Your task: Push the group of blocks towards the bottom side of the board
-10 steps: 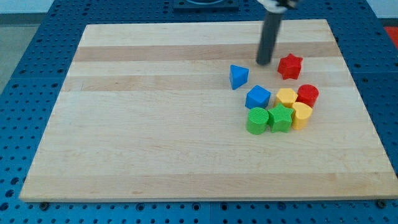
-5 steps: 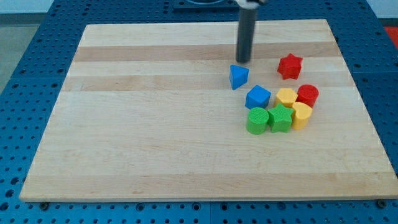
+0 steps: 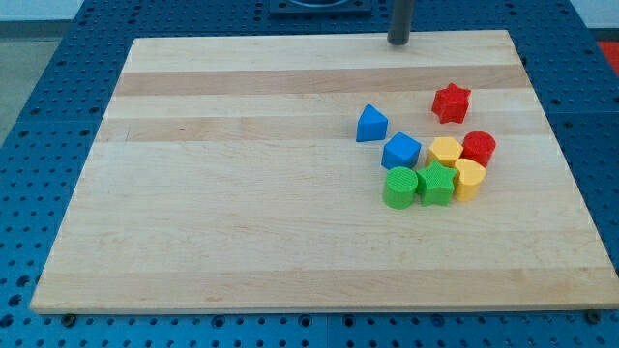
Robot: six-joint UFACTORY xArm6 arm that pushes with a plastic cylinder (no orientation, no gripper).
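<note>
Having retreated topward from blue triangle point(image 3: 371, 124): my tip point(image 3: 398, 43)

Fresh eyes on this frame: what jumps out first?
A knot of coloured blocks sits right of the board's centre: green cylinder, green star, two yellow blocks, red cylinder and blue cube. A blue triangular block and red star stand slightly apart above them. My tip is at the wooden board's top edge, well clear of every block.
</note>
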